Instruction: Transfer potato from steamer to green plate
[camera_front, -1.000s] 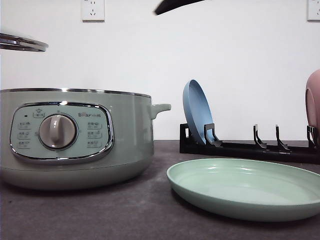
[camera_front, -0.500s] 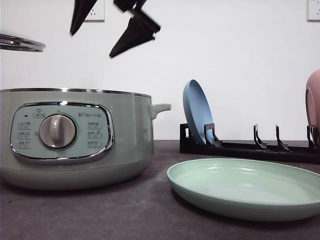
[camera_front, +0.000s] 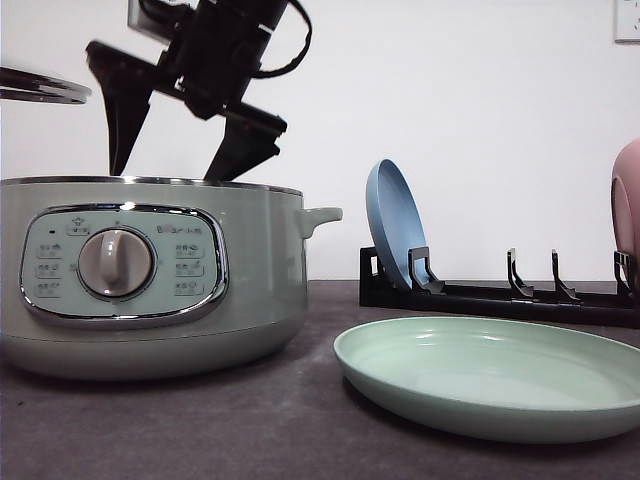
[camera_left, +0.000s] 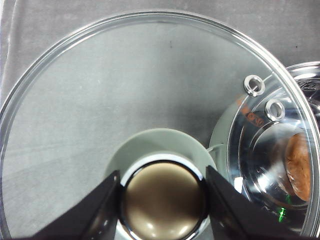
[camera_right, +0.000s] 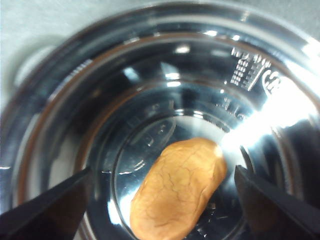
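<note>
— Above the steamer (camera_front: 150, 280), what is the right tool (camera_front: 170, 165) doing?
— It hangs over the open pot with its two black fingers (camera_front: 120, 110) spread wide, tips at the chrome rim, pinching nothing.
— And the potato (camera_right: 177, 187)?
— On the shiny floor of the pot, seen from the right wrist between the spread fingers, touching neither.
— The left tool (camera_left: 162, 200)?
— Clamped on the knob (camera_left: 162, 202) of the glass lid (camera_left: 100, 100), a finger on each side, holding the lid up off the pot beside the steamer's left side.
— The green plate (camera_front: 490, 375)?
— Bare, on the dark surface (camera_front: 200, 430) near its front edge, right of the steamer and apart from it. Behind it a black rack (camera_front: 500, 295) holds a blue plate (camera_front: 395, 225) on edge.
</note>
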